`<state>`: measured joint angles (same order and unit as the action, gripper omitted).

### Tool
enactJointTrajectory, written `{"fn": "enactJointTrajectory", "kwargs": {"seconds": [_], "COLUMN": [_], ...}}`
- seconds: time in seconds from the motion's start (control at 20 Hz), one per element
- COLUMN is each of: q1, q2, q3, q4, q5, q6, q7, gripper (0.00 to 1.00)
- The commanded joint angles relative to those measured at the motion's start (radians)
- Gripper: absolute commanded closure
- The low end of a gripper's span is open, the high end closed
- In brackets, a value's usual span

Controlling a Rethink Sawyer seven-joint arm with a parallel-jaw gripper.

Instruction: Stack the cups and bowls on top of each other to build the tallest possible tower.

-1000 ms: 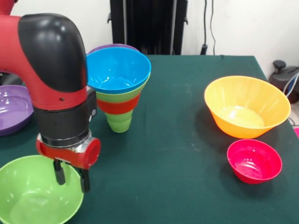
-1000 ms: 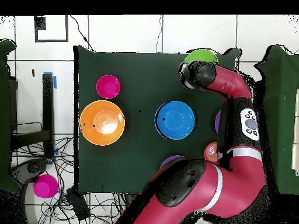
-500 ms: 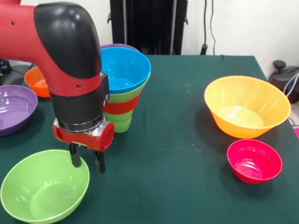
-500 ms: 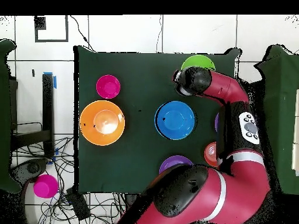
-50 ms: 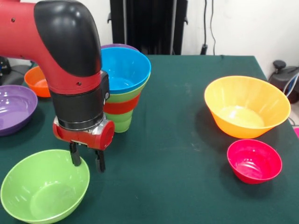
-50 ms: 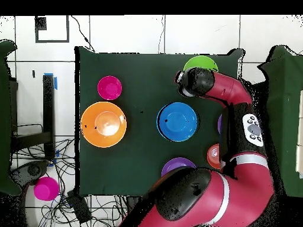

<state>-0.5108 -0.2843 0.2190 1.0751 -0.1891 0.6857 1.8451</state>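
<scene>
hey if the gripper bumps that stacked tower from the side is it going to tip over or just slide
Probably tip. The tower stands on a slim light-green cup and flares to a wide blue bowl on top, so it looks top-heavy. The glossy plastic seems light, so even a small nudge from the gripper beside it could topple it, and the nested bowls might slip apart.

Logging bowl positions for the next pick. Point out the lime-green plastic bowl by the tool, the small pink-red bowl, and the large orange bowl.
Lime-green plastic bowl [image 5: 39, 196]: front view, inner floor.
Small pink-red plastic bowl [image 5: 254, 163]: front view, inner floor.
Large orange plastic bowl [image 5: 243, 114]: front view, inner floor.
</scene>
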Motion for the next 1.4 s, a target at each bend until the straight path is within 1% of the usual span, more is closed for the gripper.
{"fn": "enactJointTrajectory", "kwargs": {"seconds": [0.05,0.1,0.3,0.45,0.75,1.05,1.25,1.4], "q1": [-0.008,-0.016,-0.018,-0.015,-0.012,0.001,0.004,0.016], "q2": [0.033,0.037,0.058,0.049,0.024,-0.070,-0.104,-0.164], "q3": [0.102,0.114,0.127,0.118,0.116,0.101,0.105,0.105], "q4": [0.046,0.052,0.028,0.032,0.050,0.097,0.105,0.129], "q5": [-0.070,-0.069,-0.074,-0.064,-0.056,-0.041,-0.026,-0.010], "q6": [-0.060,-0.081,-0.086,-0.058,-0.037,0.053,0.107,0.156], "q7": [-0.157,-0.162,-0.181,-0.167,-0.154,-0.157,-0.161,-0.151], "gripper": [0.00,1.00,1.00,1.00,1.00,1.00,1.00,1.00]}}
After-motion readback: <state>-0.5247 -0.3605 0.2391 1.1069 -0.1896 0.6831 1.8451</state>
